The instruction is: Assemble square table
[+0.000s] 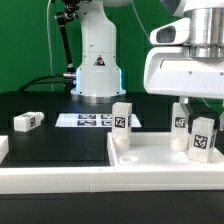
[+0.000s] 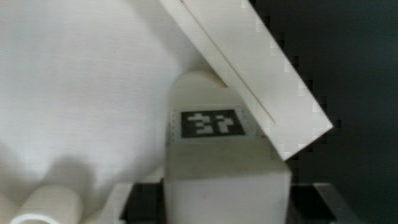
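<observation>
The white square tabletop (image 1: 150, 160) lies at the front with its raised rim up. Three white tagged legs stand on or by it: one on the exterior view's left (image 1: 122, 116), one further back (image 1: 180, 119), and one at the right (image 1: 203, 138). My gripper (image 1: 201, 114) hangs over that right leg. In the wrist view this leg (image 2: 222, 150) fills the space between my gripper's (image 2: 226, 208) dark fingers (image 2: 143, 208), which press on both its sides. It stands beside the tabletop's rim (image 2: 249, 70). A fourth leg (image 1: 27, 121) lies loose on the black table.
The marker board (image 1: 90, 120) lies flat behind the tabletop, in front of the robot base (image 1: 97, 70). A white block (image 1: 3, 148) sits at the exterior view's left edge. A blurred rounded white part (image 2: 45, 205) shows near the held leg.
</observation>
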`<state>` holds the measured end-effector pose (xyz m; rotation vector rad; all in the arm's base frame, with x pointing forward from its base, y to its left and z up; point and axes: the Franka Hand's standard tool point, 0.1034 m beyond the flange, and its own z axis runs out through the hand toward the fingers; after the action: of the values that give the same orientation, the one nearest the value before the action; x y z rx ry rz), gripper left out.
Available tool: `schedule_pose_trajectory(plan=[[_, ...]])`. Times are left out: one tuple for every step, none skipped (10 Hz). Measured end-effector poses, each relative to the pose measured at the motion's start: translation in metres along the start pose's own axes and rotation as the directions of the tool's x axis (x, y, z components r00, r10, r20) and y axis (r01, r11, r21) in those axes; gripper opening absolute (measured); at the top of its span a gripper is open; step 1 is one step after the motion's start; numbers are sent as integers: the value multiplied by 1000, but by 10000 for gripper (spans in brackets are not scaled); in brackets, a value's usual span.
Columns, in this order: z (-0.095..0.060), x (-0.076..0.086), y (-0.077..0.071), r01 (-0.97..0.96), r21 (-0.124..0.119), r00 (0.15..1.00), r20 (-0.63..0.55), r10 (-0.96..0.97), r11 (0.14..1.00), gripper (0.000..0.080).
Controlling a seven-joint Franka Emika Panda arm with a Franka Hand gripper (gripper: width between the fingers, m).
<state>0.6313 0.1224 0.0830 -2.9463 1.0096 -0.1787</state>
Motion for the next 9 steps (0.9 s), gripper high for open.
schedule_pose_trajectory(plan=[[0,0,0,0,0,1000,0,0,1000,290],[0,0,0,-15,0,1000,0,15,1000,290],[0,0,0,-31,0,1000,0,31,1000,290],[0,0,1,-53,1,999,0,53,999,290],[1,-1,1,-163,7,987,-7,163,987,290],[1,-2,2,-291,18,956,-21,292,956,290],[1,-1,3,-375,22,926,-27,376,927,290],[1,-1,4,-442,25,897,-27,442,897,290],[1,-1,5,-509,25,860,-23,509,860,291]])
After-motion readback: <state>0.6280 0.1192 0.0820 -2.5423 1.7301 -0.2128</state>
